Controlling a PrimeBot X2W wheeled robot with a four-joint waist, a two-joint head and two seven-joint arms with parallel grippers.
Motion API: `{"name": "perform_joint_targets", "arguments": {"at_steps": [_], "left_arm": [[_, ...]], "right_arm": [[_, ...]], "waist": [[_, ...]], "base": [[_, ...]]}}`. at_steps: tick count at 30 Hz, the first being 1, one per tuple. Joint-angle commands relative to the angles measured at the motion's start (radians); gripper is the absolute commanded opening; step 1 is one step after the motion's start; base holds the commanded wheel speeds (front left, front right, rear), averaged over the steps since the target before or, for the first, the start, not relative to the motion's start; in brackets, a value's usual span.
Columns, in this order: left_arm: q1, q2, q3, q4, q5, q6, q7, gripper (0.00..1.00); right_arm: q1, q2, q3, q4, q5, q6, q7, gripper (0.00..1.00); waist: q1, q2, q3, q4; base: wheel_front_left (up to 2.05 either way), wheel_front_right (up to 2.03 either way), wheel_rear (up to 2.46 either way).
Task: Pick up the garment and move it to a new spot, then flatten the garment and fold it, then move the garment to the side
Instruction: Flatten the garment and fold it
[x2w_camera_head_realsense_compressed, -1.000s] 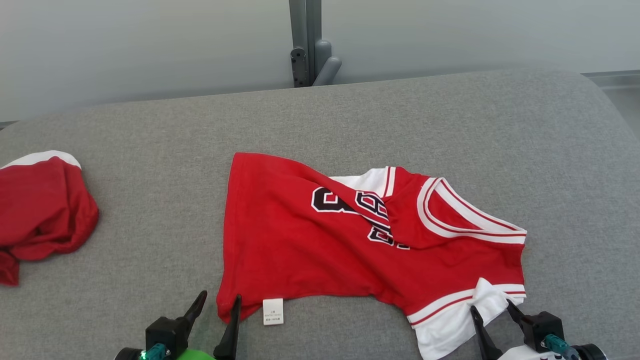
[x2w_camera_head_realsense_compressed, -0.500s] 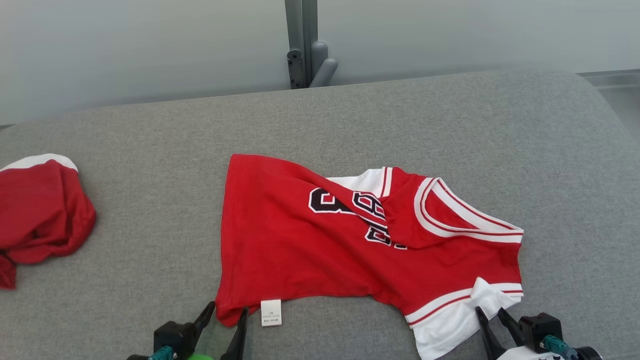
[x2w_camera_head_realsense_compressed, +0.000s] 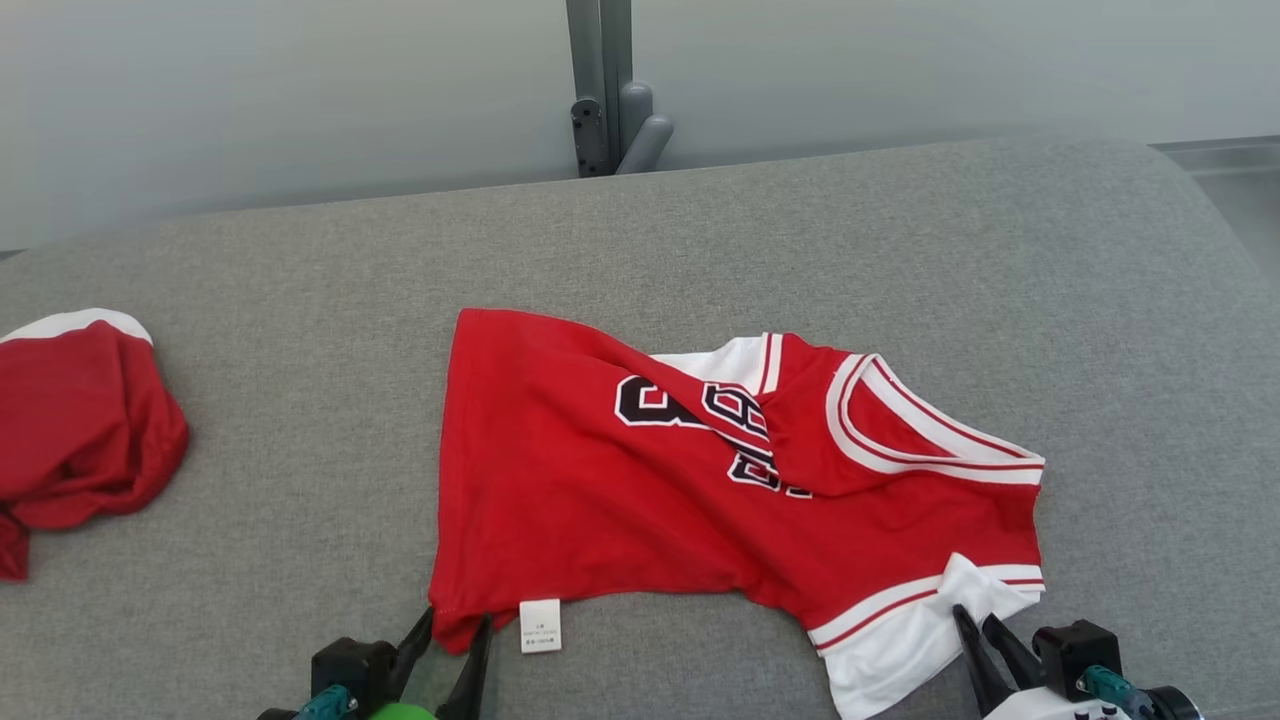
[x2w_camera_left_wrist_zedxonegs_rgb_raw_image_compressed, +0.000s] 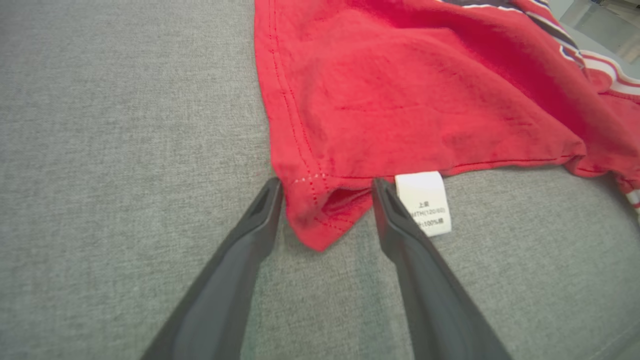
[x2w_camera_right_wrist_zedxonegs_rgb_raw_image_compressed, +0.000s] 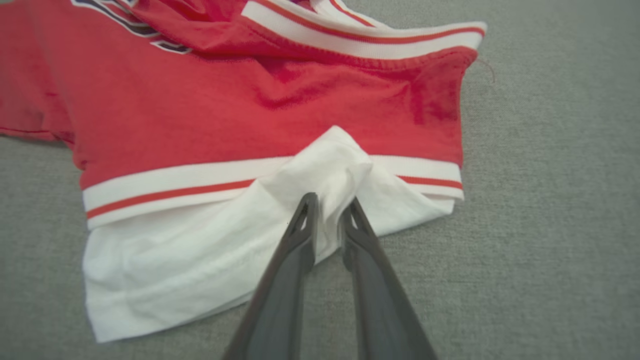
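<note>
Red garment (x2w_camera_head_realsense_compressed: 600, 500), right fingers (x2w_camera_right_wrist_zedxonegs_rgb_raw_image_compressed: 292, 260) pinching white fold (x2w_camera_right_wrist_zedxonegs_rgb_raw_image_compressed: 327, 167)

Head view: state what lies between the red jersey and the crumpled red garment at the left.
Only bare grey upholstery separates the red jersey from the crumpled red garment; the head view shows it.

Only thing I can read is the white care tag (x2w_camera_left_wrist_zedxonegs_rgb_raw_image_compressed: 424, 202) on the red jersey (x2w_camera_head_realsense_compressed: 590, 500)'s hem: "(120/60)" and "100%", plus Chinese characters. Black chest lettering (x2w_camera_head_realsense_compressed: 700, 410) is too crumpled to read.
</note>
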Motion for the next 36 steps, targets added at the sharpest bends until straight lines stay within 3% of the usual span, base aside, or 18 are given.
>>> {"name": "perform_joint_targets", "arguments": {"at_steps": [1,2,5,11,17,26,32,36], "left_arm": [[-0.018,0.003,0.001,0.008,-0.006,0.001,-0.007,0.51],[-0.023,0.003,0.001,0.01,-0.008,0.001,-0.008,0.45],[-0.03,0.0,-0.008,0.014,-0.013,0.001,-0.012,0.0],[-0.037,0.011,-0.025,0.005,-0.027,0.001,-0.019,0.0],[-0.021,0.03,-0.008,-0.065,-0.046,0.002,-0.027,0.0],[0.02,0.068,0.033,-0.357,-0.109,0.011,0.039,0.0],[-0.03,0.127,0.057,-0.64,-0.134,0.028,0.179,0.0],[-0.145,0.186,0.078,-0.794,-0.158,0.025,0.317,0.0]], "right_arm": [[-0.006,-0.005,0.002,-0.005,0.007,-0.001,-0.003,0.16],[-0.007,-0.005,0.003,-0.005,0.008,-0.001,-0.003,0.11],[-0.008,-0.004,0.008,-0.005,0.015,-0.001,-0.003,0.0],[0.0,-0.005,0.018,-0.02,0.029,-0.001,-0.003,0.0],[0.035,-0.024,0.044,-0.139,0.053,-0.001,-0.003,0.0],[0.064,-0.1,-0.073,-0.526,0.247,-0.001,0.0,0.0],[-0.007,-0.153,-0.211,-0.831,0.415,-0.001,0.097,0.0],[-0.133,-0.201,-0.298,-0.959,0.506,-0.001,0.197,0.0]], "waist": [[0.0,0.0108,0.0,-0.001],[0.0,0.0108,0.0,-0.002],[0.0,0.0108,-0.001,-0.006],[0.0,0.0108,-0.008,-0.018],[0.0,0.0108,-0.016,-0.032],[0.0,0.0108,-0.028,-0.065],[0.0,0.0108,0.014,-0.064],[0.0,0.0108,0.098,-0.049]], "base": [[0.0,0.0,0.0],[0.0,0.0,0.0],[0.0,0.0,0.0],[0.0,0.0,0.0],[0.0,0.0,0.0],[0.0,0.0,0.0],[0.0,0.0,0.0],[0.0,0.0,0.0]]}}
